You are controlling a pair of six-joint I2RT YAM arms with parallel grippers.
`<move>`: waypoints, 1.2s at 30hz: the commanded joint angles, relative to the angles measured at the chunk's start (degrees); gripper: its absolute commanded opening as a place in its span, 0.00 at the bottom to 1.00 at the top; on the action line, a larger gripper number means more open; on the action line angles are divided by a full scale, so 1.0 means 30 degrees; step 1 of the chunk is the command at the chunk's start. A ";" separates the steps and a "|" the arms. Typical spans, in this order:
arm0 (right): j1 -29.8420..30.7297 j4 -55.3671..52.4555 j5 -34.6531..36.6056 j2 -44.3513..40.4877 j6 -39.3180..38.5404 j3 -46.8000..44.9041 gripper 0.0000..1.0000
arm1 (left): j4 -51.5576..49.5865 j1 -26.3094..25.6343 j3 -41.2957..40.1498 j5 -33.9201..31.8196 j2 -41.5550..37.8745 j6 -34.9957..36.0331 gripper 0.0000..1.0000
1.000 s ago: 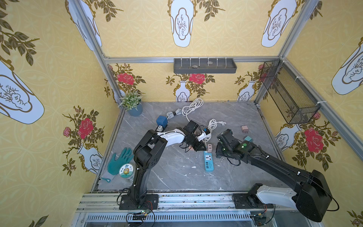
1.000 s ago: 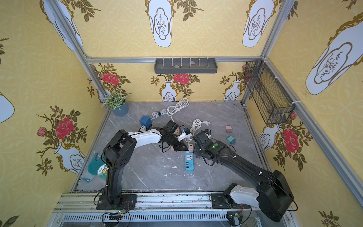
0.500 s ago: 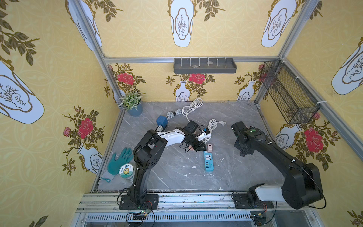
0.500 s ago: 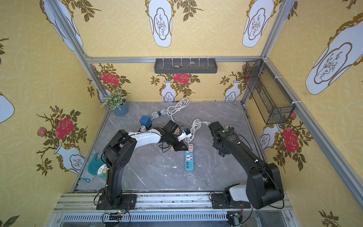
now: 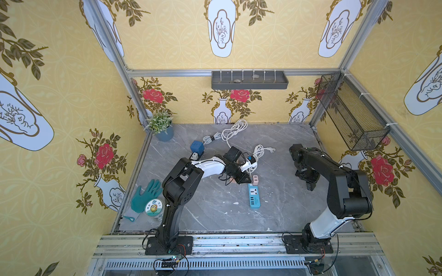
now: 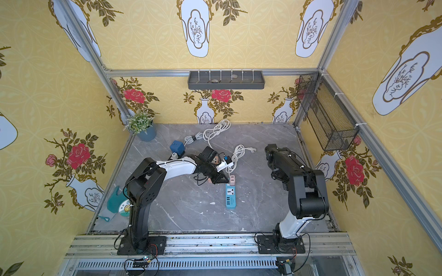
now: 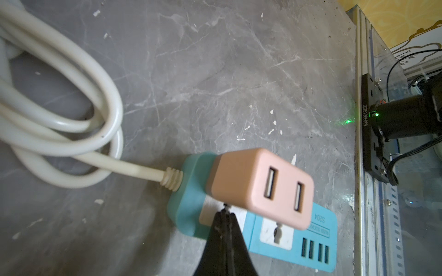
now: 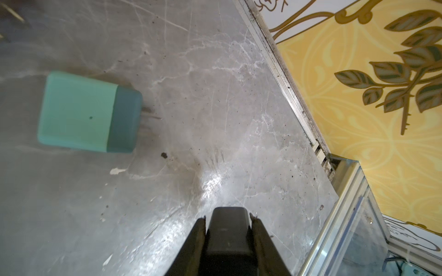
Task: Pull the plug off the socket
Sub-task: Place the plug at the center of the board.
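The socket, a blue power strip (image 5: 255, 198) (image 6: 230, 197) (image 7: 311, 241), lies mid-table with a white cord. A pink two-port USB charger (image 7: 260, 186) (image 5: 255, 178) stands plugged in at its cord end. My left gripper (image 7: 226, 210) (image 5: 244, 179) is shut and empty, its tips resting on the strip's white face just under the pink charger. My right gripper (image 8: 228, 218) (image 5: 309, 186) is shut on a black plug (image 8: 228, 229), held low over bare table near the right wall, well away from the strip.
A teal adapter (image 8: 88, 112) lies on its side close to the right gripper. A coiled white cable (image 5: 257, 153), a white strip (image 5: 250, 165), a blue cube socket (image 5: 197, 147), a potted plant (image 5: 163, 129), a green glove (image 5: 146, 194), and a wire basket (image 5: 351, 114) on the right wall.
My right arm has drawn back from the blue strip to the right side of the table, still shut on the black plug. The left arm has stayed put.
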 commanded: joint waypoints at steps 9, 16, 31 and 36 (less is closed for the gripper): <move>-0.0604 0.1443 0.0480 0.1799 -0.0856 0.0269 0.30 | -0.2588 -0.0019 -0.0338 -0.3005 0.0366 0.0269 0.00; -0.0396 0.2295 -0.1501 0.0382 -0.1804 0.0012 0.75 | -0.2560 -0.0018 -0.0338 -0.3010 0.0337 0.0271 0.00; 0.2485 0.2454 -0.6383 -0.5685 -0.1866 -0.0074 0.80 | -0.2530 -0.0017 -0.0391 -0.2949 0.0280 0.0225 0.00; 0.4460 0.3735 -0.8435 -0.7211 -0.1602 -0.0606 0.79 | -0.2500 -0.0011 -0.0389 -0.2948 0.0278 0.0215 0.00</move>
